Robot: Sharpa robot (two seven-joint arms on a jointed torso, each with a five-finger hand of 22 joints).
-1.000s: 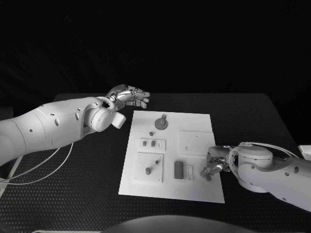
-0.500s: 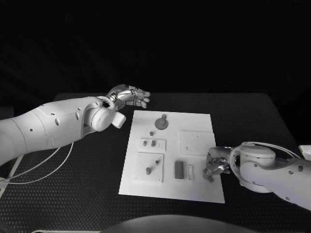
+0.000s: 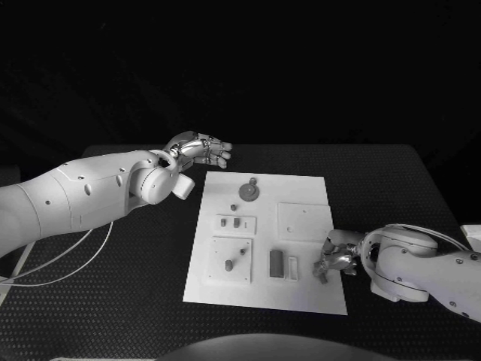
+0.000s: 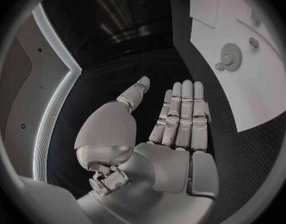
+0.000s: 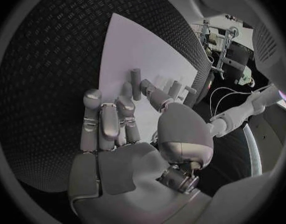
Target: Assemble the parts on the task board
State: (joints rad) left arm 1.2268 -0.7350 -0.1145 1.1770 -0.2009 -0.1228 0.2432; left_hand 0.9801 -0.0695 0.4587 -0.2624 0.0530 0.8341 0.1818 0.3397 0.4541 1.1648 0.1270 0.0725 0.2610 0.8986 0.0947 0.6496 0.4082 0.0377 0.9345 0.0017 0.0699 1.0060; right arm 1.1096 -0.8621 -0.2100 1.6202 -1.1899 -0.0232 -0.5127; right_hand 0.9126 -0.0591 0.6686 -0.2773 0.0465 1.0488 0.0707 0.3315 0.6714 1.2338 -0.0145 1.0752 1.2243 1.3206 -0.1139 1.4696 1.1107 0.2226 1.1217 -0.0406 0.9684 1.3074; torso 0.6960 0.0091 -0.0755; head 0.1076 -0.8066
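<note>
The task board point(image 3: 267, 241) lay flat in the middle of the black bench point(image 3: 414, 195), a white plate with its long side running away from the robot. On its far end sat a round gear-like part point(image 3: 248, 191) with a small round part point(image 3: 235, 207) just beside it, nearer the robot. A small raised plate with two short parts point(image 3: 236, 223) lay below those on the board's left half, and beneath it a larger raised plate carrying a slanted oblong part point(image 3: 232, 264). A plain square plate point(image 3: 304, 220) occupied the board's right half. Near the board's near end a dark upright block point(image 3: 276, 263) stood just beside a pale narrow slot piece point(image 3: 294, 268). The left robot hand point(image 3: 201, 148) hovered off the board's far left corner, above the bench, with its fingers point(image 4: 183, 115) stretched out straight and side by side, the thumb held apart, and nothing in its grasp. The right robot hand point(image 3: 336, 259) rested over the board's right edge near the near end, close to the block and the slot piece. In the right wrist view its fingers point(image 5: 108, 127) curled down toward the board, with a short dark rod-like part point(image 5: 135, 84) standing just past the fingertips; whether the hand pinched anything could not be told from the pictures. The two hands were well apart, with most of the board between them.
</note>
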